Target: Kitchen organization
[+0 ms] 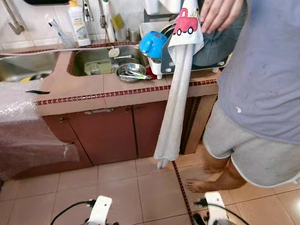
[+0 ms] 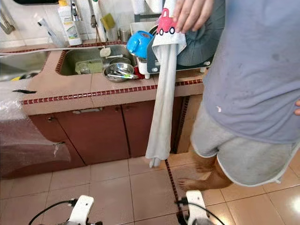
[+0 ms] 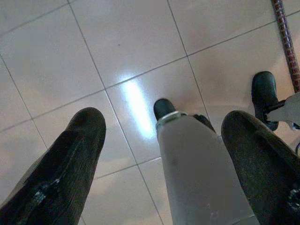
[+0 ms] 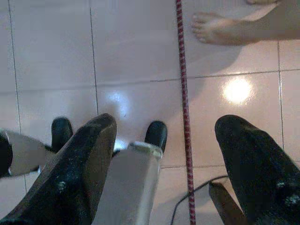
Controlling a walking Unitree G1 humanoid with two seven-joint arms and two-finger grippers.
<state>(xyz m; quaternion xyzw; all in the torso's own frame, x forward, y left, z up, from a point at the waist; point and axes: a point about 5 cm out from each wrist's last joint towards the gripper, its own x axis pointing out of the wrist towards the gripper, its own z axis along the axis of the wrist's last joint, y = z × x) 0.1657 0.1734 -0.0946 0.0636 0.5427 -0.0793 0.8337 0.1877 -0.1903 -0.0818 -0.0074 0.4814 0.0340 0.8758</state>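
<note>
Both claws, left claw point(image 3: 161, 140) and right claw point(image 4: 164, 145), hang wide open and empty over the pale tiled floor point(image 3: 140, 51); a person's hand point(image 1: 220, 13) is in front of a long white cloth point(image 1: 176, 93) at upper right.

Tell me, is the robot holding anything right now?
No. Both grippers, left and right, hang open over the floor. A person's hand is near the long towel but doesn't hold it.

Towel point(image 1: 176, 103): long, white, red truck print at its top end, hanging straight down from above in front of the bench point(image 1: 89, 91), lower end just above the floor. Sink point(image 1: 93, 60): holds a steel bowl point(image 1: 130, 71) with utensils. Blue bowl point(image 1: 152, 43) sits tilted at the dish rack point(image 1: 161, 68) beside the sink.
</note>
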